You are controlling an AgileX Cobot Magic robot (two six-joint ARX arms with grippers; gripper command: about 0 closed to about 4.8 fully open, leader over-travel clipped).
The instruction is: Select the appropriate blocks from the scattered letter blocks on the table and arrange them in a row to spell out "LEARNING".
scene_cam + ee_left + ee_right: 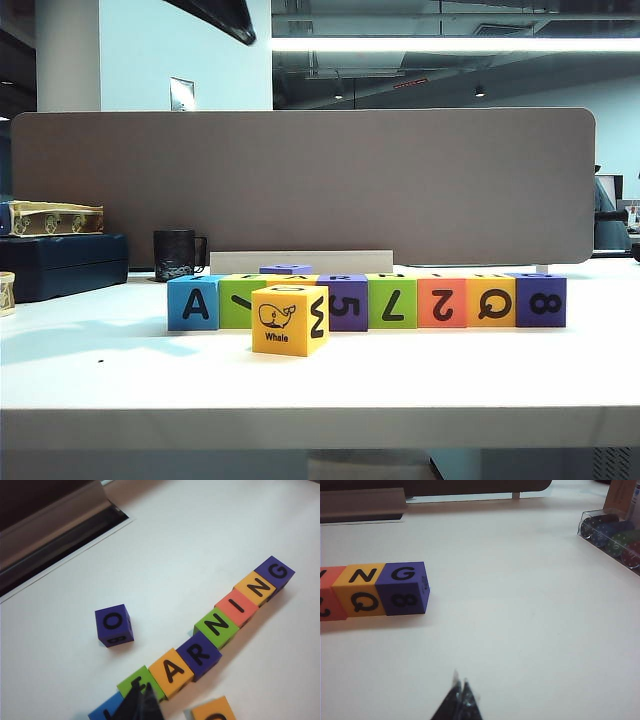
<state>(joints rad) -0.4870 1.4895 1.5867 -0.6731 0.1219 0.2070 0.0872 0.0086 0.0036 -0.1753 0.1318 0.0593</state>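
My left gripper [142, 705]: fingertips pressed together with nothing between them. It hangs above the table over the start of the word, its dark tip covering part of the green E block [137, 682].
My right gripper [460, 700]: pinched to a point too, and empty. It sits low over bare table [530, 630], well clear of the purple G block [402, 587] that ends the row.
Row of blocks [365, 300]: eight cubes touching side by side, running parallel to the table's front edge and back from it. From my left wrist the tops read A, R, N, I, N, G, with E and the first blue block [102, 713] partly hidden; I judge the word is spelled, though I cannot read the L.
Long axis: the row stretches away from my left gripper towards the purple G end, so any nudge to straighten it would go across that line, not along it.
Leftovers: a yellow whale block [289, 320] stands just in front of the row, towards the front edge, near the A-faced blue end. A purple O block [114, 625] lies apart behind the row, towards the grey panel [300, 185].
Nearer arm: my left, for either leftover and for the row's start. My right is closer only to the G end.
Judgement: the arranging looks finished. What is left for me is to draw back my left gripper, already lifted well clear of the blocks.
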